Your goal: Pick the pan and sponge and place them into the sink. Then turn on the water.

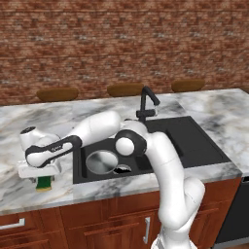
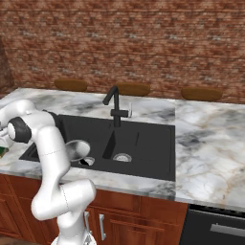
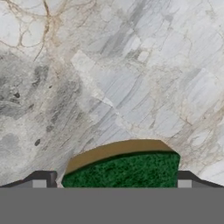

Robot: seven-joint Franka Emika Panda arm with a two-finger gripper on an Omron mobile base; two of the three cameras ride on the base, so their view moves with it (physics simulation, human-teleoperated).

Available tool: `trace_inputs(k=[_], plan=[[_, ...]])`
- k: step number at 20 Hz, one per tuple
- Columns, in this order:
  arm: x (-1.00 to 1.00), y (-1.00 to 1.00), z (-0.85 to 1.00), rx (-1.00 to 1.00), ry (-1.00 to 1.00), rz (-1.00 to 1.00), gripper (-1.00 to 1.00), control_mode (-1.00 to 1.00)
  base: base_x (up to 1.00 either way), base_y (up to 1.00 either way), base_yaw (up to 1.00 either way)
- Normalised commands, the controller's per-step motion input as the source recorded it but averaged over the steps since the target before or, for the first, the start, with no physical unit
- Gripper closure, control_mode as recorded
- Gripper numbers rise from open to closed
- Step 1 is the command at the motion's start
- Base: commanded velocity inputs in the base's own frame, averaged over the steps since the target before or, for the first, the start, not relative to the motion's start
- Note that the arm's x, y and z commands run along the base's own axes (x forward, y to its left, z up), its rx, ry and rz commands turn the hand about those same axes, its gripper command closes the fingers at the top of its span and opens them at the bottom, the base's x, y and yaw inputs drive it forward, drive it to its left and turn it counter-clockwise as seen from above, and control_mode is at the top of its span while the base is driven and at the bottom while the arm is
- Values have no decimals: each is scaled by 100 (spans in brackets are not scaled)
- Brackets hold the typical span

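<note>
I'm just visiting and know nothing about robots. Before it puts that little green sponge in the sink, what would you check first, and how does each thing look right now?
1. Gripper closed on the sponge: ok, the sponge keeps the fingertips wide apart in the hand view.
2. Sponge between the fingertips: ok, its green top sits between them.
3. Sponge over the sink: not yet, it is held above the marble left of the sink.
4. Gripper low enough to close on the sponge: ok, it has closed on it.
5. Pan already in the sink: ok, it sits in the left basin.
6. Water off for now: ok, no stream comes from the faucet.
</note>
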Motion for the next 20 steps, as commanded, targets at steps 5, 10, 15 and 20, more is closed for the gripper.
trace_inputs(k=[5, 10, 15, 20], plan=[[-27, -4, -17, 4, -4, 0, -100, -100, 0, 0, 0], [-12, -7, -18, 4, -1, 0, 100, -100, 0, 0, 0], [0, -15, -4, 2, -1, 0, 100, -100, 0, 0, 0], [-13, -67, 12, 7, -5, 1, 100, -100, 0, 0, 0]])
